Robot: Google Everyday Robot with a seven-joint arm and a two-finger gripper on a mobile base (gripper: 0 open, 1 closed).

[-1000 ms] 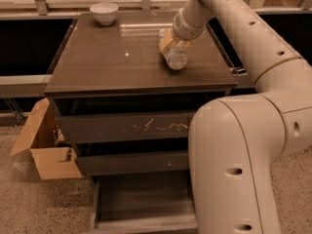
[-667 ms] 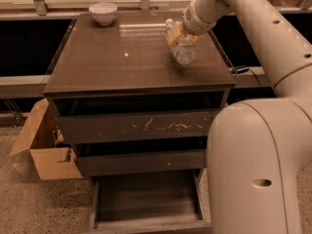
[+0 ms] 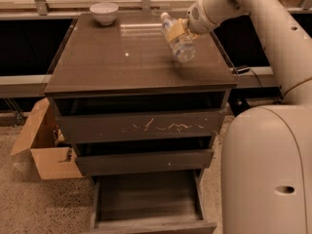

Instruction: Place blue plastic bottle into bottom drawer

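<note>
The blue plastic bottle (image 3: 178, 42) is clear with a white cap and pale label. It is tilted, cap up and to the left, held above the right rear of the cabinet top. My gripper (image 3: 176, 30) is shut on the bottle around its upper middle, and my arm reaches in from the upper right. The bottom drawer (image 3: 146, 199) is pulled open at the foot of the cabinet, a wide shallow tray with nothing seen inside. It lies well below and in front of the gripper.
A white bowl (image 3: 104, 12) stands at the back left of the cabinet top (image 3: 112, 62). The scratched top drawer (image 3: 141, 126) and middle drawer (image 3: 144, 162) are shut. An open cardboard box (image 3: 41, 145) sits on the floor at left. My robot's body (image 3: 268, 169) fills the lower right.
The gripper has lifted the bottle off the cabinet top and tilted it. My arm has moved so my body shows less.
</note>
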